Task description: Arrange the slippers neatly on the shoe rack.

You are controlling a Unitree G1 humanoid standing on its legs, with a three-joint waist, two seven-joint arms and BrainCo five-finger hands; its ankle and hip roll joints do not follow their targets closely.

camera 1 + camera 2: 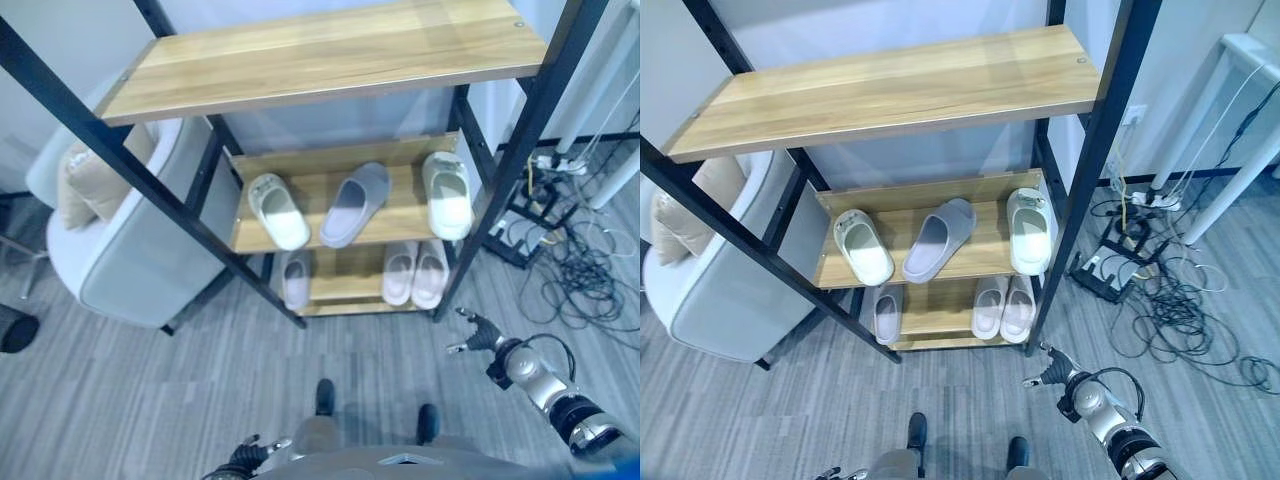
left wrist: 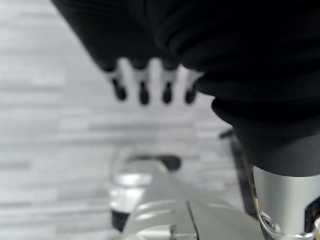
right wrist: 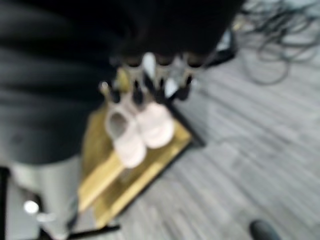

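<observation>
My left hand (image 1: 245, 458) hangs low beside me over the grey floor (image 1: 150, 380), its fingers (image 2: 142, 87) straight, side by side, holding nothing. My right hand (image 1: 478, 335) reaches forward above the floor near the rack's front right leg, fingers (image 3: 160, 75) loosely spread and empty.

Past it stands the shoe rack (image 1: 330, 60). On its bottom shelf a pink pair (image 1: 415, 272) lies side by side at the right, and a single pale slipper (image 1: 295, 278) at the left. On the middle shelf a cream slipper (image 1: 278, 210) sits left, a grey slipper (image 1: 355, 203) lies slanted in the middle, and another cream slipper (image 1: 447, 194) sits right. The top shelf is bare wood. A grey armchair (image 1: 130, 250) stands left of the rack; tangled cables (image 1: 575, 270) lie at the right.
</observation>
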